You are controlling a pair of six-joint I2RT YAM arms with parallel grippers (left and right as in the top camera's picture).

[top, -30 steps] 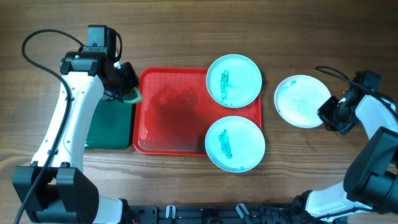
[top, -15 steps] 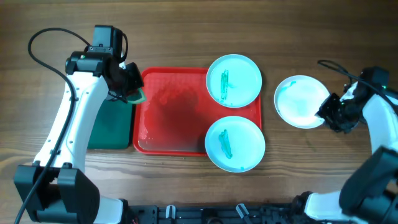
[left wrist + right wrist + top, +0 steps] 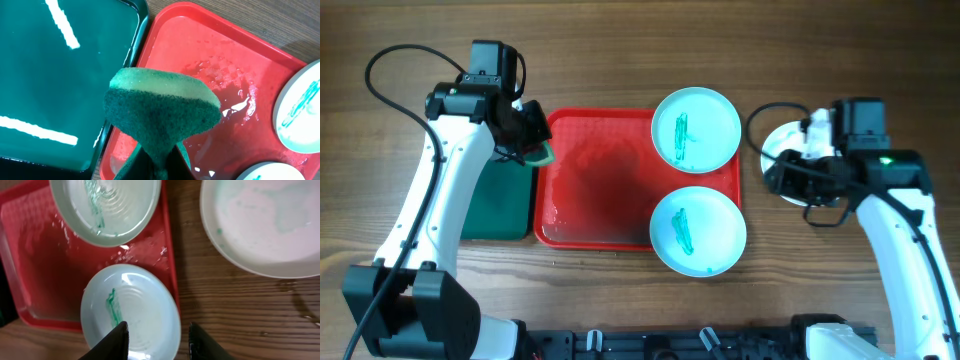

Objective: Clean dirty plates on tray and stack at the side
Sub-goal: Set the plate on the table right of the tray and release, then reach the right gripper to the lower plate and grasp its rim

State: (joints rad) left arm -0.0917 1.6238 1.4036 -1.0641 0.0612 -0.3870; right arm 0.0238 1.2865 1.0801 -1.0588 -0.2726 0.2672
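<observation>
Brown wooden table [image 3: 610, 70] carried trays, two: one large red rectangular plastic tray [image 3: 595, 200] and, just beside its left rim, one smaller dark green tray [image 3: 495, 205]. Plates, three. Two were pale cyan, round and shallow: the upper cyan plate [image 3: 696, 128] sat over the red tray's top right corner as seen from overhead, and the lower cyan plate [image 3: 698, 230] over its bottom right corner. Both overhung the rim and each bore a teal streak. One white round plate [image 3: 778, 150] lay on bare wood right of the red tray, apart from it, partly covered overhead by the right arm [image 3: 905, 250]. The right wrist view showed the white plate's faint teal smears and the cyan plates' concentric ridges. There the right gripper [image 3: 159, 342] stood spread and empty, the lower cyan plate showing between its fingers. The left wrist view showed water beading on the red tray. There the left gripper [image 3: 157, 167] pinched one green sponge [image 3: 160, 105] over the seam between the trays. Grippers, two; sponges, one.
</observation>
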